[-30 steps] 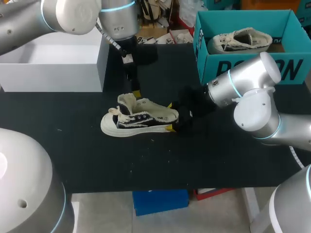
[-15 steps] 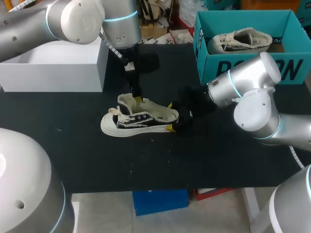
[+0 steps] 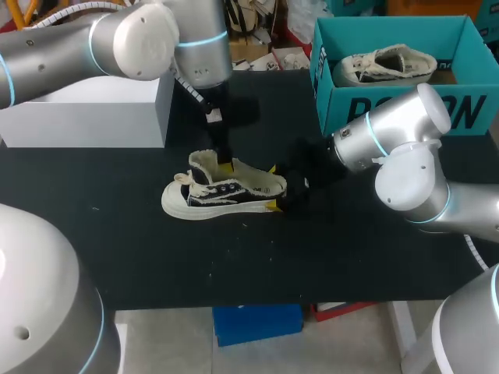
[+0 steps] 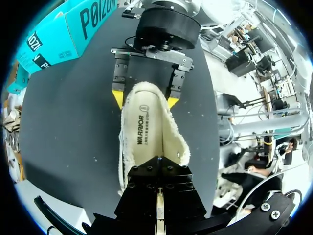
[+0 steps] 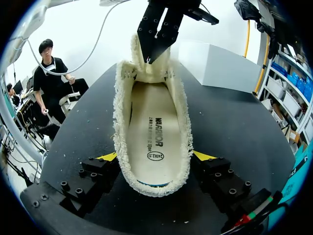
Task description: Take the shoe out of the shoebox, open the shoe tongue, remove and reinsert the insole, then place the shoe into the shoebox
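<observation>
A black and cream shoe (image 3: 222,191) lies on its sole in the middle of the black table, with its cream insole (image 5: 149,132) inside. My right gripper (image 3: 272,187) is clamped across the heel, one yellow tip on each side (image 5: 155,156). My left gripper (image 3: 224,164) comes down from above, shut, with its tips at the raised tongue (image 5: 136,54). I cannot tell whether it pinches the tongue. In the left wrist view it (image 4: 159,164) covers the front of the shoe (image 4: 146,137). The teal shoebox (image 3: 405,105) stands at the back right.
A second shoe (image 3: 386,64) lies inside the teal shoebox. A white box (image 3: 86,109) stands at the back left. Bare black tabletop (image 3: 234,257) lies in front of the shoe and to both sides.
My left arm has moved down, bringing its shut gripper from above the shoe onto the tongue. The right gripper and the shoe have stayed still.
</observation>
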Motion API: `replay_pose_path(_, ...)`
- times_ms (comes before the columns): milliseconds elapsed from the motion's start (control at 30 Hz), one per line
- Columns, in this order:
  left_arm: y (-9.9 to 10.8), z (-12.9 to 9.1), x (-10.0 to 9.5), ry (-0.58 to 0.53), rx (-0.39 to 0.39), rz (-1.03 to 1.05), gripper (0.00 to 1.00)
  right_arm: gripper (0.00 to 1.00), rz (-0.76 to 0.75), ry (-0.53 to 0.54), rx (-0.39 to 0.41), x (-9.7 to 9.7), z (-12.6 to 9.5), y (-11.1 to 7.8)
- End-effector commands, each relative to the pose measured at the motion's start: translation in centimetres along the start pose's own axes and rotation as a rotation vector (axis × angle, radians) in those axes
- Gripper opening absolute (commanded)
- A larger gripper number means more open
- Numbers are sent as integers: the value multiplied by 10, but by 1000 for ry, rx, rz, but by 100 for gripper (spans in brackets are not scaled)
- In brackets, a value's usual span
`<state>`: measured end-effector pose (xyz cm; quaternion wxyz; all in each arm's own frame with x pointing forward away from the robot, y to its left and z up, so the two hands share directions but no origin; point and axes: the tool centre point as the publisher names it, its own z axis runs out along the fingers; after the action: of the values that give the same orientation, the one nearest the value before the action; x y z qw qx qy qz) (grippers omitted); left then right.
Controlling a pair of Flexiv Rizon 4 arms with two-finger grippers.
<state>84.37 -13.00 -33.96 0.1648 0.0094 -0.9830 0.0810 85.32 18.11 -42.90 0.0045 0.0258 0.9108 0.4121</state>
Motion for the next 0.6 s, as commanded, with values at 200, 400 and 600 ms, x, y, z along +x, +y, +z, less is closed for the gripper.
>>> replay_pose_path(200,-3,16,-1,12,10,35,0,0,2,-1,3,0,0,1)
replay_pose_path(400,-4,29,2,14,-4,51,0,0,2,-1,3,0,0,1)
replay_pose_path(600,-2,41,0,20,-22,44,0,0,2,-1,3,0,0,1)
